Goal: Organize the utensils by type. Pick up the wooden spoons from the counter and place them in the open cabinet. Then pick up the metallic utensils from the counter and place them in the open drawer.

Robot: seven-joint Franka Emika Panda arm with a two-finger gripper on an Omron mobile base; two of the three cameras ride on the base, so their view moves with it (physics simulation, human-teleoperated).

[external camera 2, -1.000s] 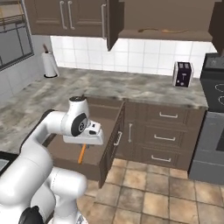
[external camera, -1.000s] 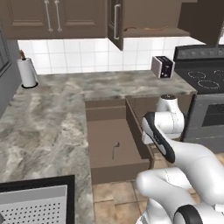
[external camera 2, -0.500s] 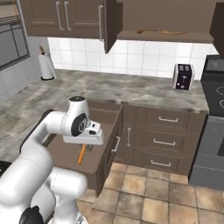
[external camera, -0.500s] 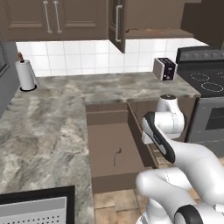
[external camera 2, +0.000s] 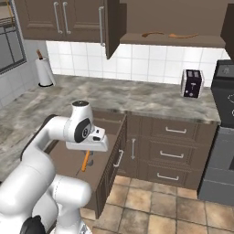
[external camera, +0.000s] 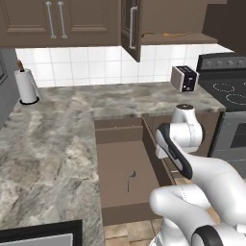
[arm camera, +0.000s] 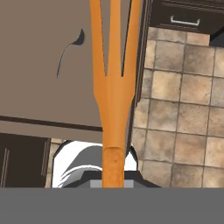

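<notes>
Both base views have swung since a second ago, so the wide shallow brown open drawer (external camera: 126, 178) now sits lower in view below the veined grey stone counter (external camera: 43, 144). Two orange-brown wooden spoons (external camera 2: 168, 34) lie in the open dark wall cabinet (external camera 2: 173, 40). A thin grey metal spoon (external camera: 130, 179) rests mid-drawer. The gripper (external camera 2: 87, 147), narrowly closed, holds a slim, stiff, light orange fork (arm camera: 114, 78) by its handle above the drawer's right edge.

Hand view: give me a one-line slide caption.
Orange fork held in the shut jaws above the open drawer, where the grey spoon already lies.
</notes>
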